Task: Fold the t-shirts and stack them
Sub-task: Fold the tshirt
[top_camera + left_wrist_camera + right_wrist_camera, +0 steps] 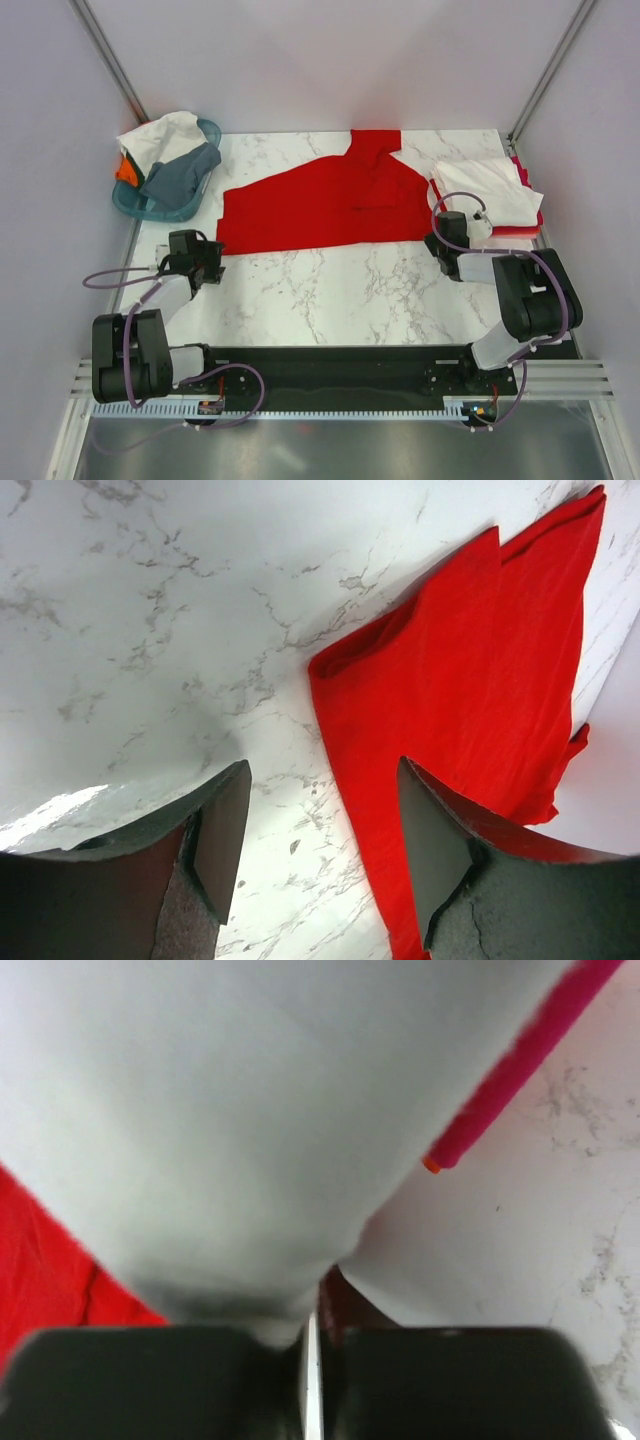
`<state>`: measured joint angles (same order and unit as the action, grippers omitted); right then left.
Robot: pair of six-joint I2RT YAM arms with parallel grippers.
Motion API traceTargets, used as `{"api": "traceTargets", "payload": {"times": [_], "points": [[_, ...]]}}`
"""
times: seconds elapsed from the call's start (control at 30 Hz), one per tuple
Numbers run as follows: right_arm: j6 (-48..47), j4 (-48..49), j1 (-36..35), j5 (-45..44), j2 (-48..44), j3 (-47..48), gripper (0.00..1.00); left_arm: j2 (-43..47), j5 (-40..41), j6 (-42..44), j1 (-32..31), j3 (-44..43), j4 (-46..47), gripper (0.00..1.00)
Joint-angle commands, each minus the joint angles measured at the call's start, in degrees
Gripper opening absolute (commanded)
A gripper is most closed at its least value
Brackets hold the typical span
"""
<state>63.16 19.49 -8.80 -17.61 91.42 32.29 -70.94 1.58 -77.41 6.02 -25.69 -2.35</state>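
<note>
At lower left, the left gripper [322, 768] hovered, jaws wide, over the marble table [330, 290] just beside a corner of the red t-shirt [320, 205], which lay spread mid-frame. At right, the right gripper [312, 1330] pinched the white t-shirt [495, 190] topping the folded stack. A pull could drag that stack apart, the cloth being caught. Only the right wrist view showed the pinch; only the overhead showed the teal basket [135, 205] of loose shirts, upper left.
</note>
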Motion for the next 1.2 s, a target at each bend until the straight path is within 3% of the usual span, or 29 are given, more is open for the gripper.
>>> {"api": "traceTargets", "payload": {"times": [0.0, 0.27, 0.5, 0.73, 0.83, 0.9, 1.03, 1.17], "points": [[0.13, 1.43, 0.01, -2.7, 0.26, 1.11, 0.0, -1.04, 1.75, 1.91, 0.13, 0.29, 2.52, 0.67], [0.48, 0.91, -1.22, -4.98, -8.27, -4.34, 0.0, -4.73, 2.45, 1.82, 0.13, 0.82, 6.65, 0.62], [0.65, 1.69, -1.57, -3.32, -9.33, -6.19, 0.0, -10.26, 0.7, 0.94, 0.13, 0.21, 11.84, 0.5], [0.92, 1.61, -2.36, -3.22, -10.12, -6.01, 0.0, -12.38, 1.66, 0.59, -0.66, -0.41, 11.85, 0.45], [1.0, 1.35, -2.54, -3.4, -10.82, -5.93, 0.0, -12.3, 2.37, 0.59, -1.18, -0.67, 11.14, 0.33], [1.09, 1.26, -2.63, -3.49, -11.0, -5.93, 0.0, -12.21, 3.25, 0.68, -1.62, -0.85, 10.79, 0.18], [1.09, 0.21, -2.72, -3.66, -11.79, -5.66, 0.0, -12.65, 3.51, 0.77, -1.71, -1.99, 9.91, 0.03], [0.57, -4.36, -3.07, -4.8, -13.28, -4.09, 0.0, -10.63, 4.22, 3.13, -1.71, -4.54, 4.99, 0.02]]}}
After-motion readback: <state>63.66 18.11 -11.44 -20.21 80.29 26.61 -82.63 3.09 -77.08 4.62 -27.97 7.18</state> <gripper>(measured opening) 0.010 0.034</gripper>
